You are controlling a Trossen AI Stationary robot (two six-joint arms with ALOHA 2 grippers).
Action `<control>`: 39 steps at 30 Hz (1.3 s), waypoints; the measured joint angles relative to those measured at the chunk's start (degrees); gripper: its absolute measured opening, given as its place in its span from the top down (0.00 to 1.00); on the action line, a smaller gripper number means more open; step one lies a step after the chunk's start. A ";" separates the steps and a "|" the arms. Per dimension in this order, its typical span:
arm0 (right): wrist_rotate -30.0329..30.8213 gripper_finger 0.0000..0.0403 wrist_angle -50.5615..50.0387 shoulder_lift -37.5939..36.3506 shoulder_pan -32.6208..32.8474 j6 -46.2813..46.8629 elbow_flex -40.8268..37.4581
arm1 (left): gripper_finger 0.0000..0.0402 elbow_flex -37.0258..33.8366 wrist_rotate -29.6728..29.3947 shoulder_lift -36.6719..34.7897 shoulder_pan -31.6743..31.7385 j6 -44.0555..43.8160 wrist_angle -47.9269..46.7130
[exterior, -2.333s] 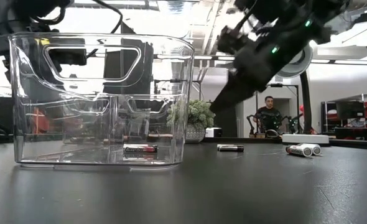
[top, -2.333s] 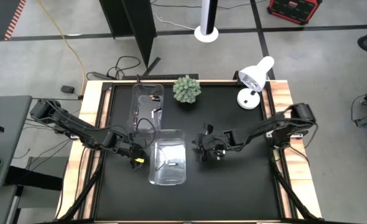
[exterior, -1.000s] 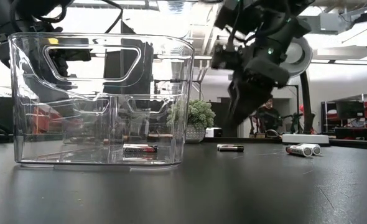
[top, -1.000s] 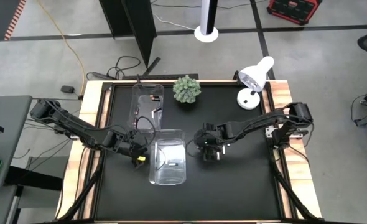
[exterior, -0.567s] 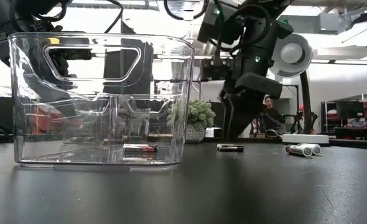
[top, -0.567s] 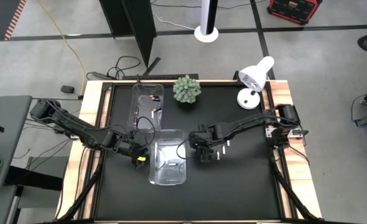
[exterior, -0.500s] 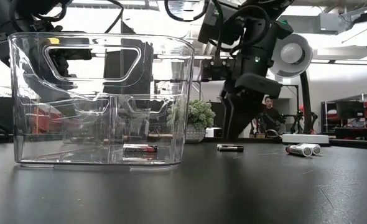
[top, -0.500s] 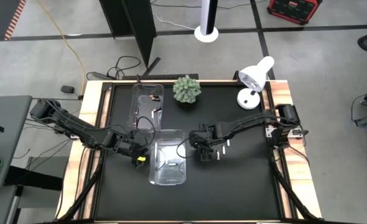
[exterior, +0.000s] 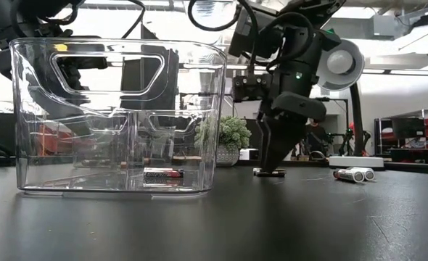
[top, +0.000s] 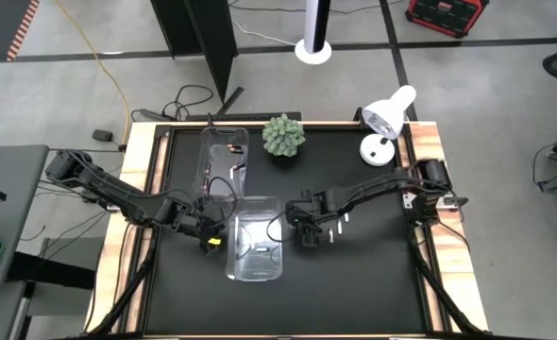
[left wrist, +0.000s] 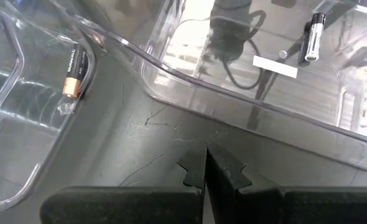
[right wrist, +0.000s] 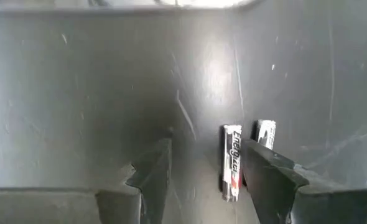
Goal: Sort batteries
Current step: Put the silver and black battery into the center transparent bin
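Note:
A dark battery [right wrist: 232,163] with a red end lies on the black table, between the open fingers of my right gripper [right wrist: 208,171]. In the low view the gripper [exterior: 272,165] reaches down to this battery [exterior: 269,172]. A second battery [right wrist: 265,133] lies just beyond one finger. Two white batteries [exterior: 353,174] lie farther right. One battery [exterior: 163,173] lies in the near clear bin [top: 257,241]. My left gripper [top: 207,238] is shut and empty, raised to about the height of that bin's rim, by its left side; it also shows in its wrist view [left wrist: 205,168].
A second clear bin [top: 224,162] stands behind the near one and holds a dark, copper-ended battery [left wrist: 73,71]. A small potted plant [top: 283,135] and a white lamp [top: 387,121] stand at the far edge. Bare black tabletop lies toward the near edge.
My right gripper has moved toward the table's left edge and come down until its open fingers stand at table height, on either side of the dark battery. The batteries and the bins have stayed where they were.

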 joint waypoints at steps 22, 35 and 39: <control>-0.60 0.56 -2.44 1.02 1.05 4.42 -0.01 | 1.00 0.00 -0.19 0.00 0.00 1.10 0.77; 0.31 0.76 -1.54 4.94 3.89 5.79 0.28 | 1.00 0.00 -0.21 0.00 0.00 1.36 1.64; 0.50 0.81 -1.23 5.13 4.37 7.00 0.21 | 1.00 0.00 -0.21 0.00 0.00 1.34 1.83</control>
